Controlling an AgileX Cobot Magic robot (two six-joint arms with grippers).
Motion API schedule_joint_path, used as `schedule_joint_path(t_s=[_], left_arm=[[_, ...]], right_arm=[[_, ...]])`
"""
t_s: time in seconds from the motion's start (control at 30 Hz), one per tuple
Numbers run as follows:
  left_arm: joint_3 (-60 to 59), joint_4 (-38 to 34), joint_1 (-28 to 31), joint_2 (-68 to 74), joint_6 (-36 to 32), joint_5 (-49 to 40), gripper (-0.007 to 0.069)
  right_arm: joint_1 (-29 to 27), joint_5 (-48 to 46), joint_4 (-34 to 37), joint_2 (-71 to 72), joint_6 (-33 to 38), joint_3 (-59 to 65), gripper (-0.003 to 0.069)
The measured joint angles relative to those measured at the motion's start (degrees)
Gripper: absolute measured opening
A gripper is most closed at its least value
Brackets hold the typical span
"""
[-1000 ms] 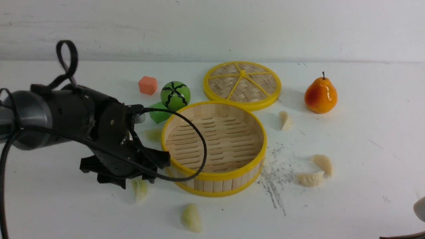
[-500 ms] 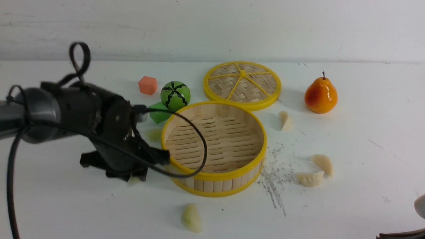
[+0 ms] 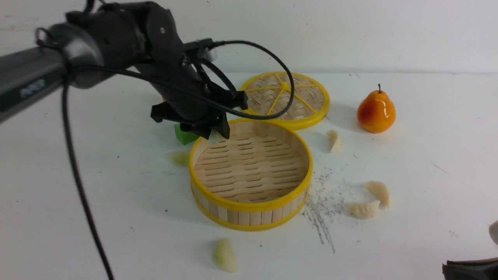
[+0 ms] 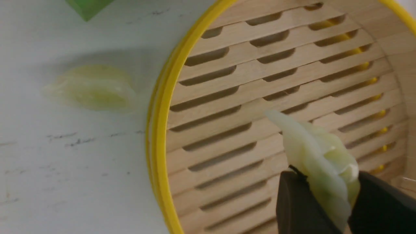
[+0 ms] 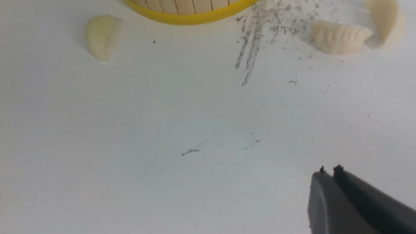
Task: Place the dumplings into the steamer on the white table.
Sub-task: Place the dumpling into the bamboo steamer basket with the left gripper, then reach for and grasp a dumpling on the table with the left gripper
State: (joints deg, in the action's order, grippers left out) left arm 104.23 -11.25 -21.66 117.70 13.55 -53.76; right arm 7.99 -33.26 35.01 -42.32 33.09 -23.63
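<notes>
My left gripper (image 3: pixel 216 134) is shut on a pale green dumpling (image 4: pixel 318 159) and hangs above the back left part of the steamer (image 3: pixel 249 206). The basket's slatted floor (image 4: pixel 247 107) is bare. A second green dumpling (image 3: pixel 179 158) lies on the white table (image 3: pixel 116 217) just left of the rim. A third green one (image 3: pixel 224 255) lies in front of the basket. Three cream dumplings rest to the right: one (image 3: pixel 334 140) beside the rim and a touching pair (image 3: pixel 363 210) nearer me. My right gripper (image 5: pixel 330 169) is shut and empty, low at the table's near right.
The woven lid (image 3: pixel 284 99) lies flat behind the steamer, with a pear (image 3: pixel 376 111) to its right. A green cube (image 3: pixel 184 136) sits under the left arm. The arm's black cable (image 3: pixel 78 175) hangs down at the left. Dark scratches (image 3: pixel 323 217) mark the table by the basket.
The left gripper closed on the green dumpling at the steamer's front left, lifted it, and carried it up and back to above the basket's rear left rim.
</notes>
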Motion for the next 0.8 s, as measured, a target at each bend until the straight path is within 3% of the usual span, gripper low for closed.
schedule_joint_path(t_s=[0.33,0.53,0.67,0.8], left_arm=[[12.1,1.2,0.0,13.3,-0.2,-3.9,0.0205],[12.8,2.2,0.0,12.0,-0.4,-5.8,0.0393],[13.4,7.5,-0.1,7.8,-0.7,-8.2,0.0439],[14.1,21.7,0.1,2.6,-6.2,-10.1,0.0445]], right_arm=[[0.0,0.0,0.0,0.0,0.0,0.0,0.0031],[0.0,0.0,0.0,0.0,0.4,0.0,0.0034],[0.0,0.0,-0.1,0.0,0.4,0.0,0.0034],[0.0,0.0,-0.1,0.0,0.4,0.0,0.004]])
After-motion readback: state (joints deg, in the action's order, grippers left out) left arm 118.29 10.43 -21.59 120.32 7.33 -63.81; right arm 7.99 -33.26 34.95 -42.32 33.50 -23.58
